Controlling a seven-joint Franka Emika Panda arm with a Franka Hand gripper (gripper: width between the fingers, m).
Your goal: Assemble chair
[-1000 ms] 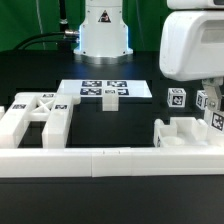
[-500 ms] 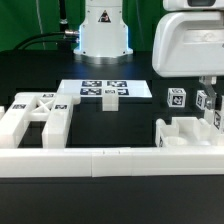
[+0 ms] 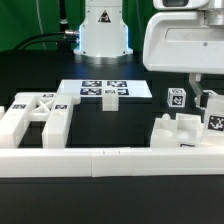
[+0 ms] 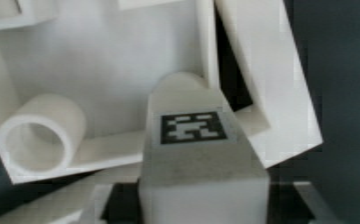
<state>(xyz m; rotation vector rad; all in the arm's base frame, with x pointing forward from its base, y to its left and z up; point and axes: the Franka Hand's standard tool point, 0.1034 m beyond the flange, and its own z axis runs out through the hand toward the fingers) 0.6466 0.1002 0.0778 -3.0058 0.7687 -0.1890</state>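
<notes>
Several chair pieces [image 3: 180, 130] are lying loose, one post already standing in the frame piece. One tagged post [image 4: 196, 150] is sitting dead centre in the gripper [image 3: 198, 97]. The frame piece [image 4: 106, 50] and its round socket [image 4: 44, 130] are sitting just beneath it. The X-braced panel [image 3: 40, 108] is lying well away from the gripper, with the marker board [image 3: 105, 90] between them. Looks like the post-fitting step is under way. The next move is calling for opening the jaws and letting go of the standing post. The jaws are standing narrow and seem to be pinching the post, though the fingertips are barely showing.
</notes>
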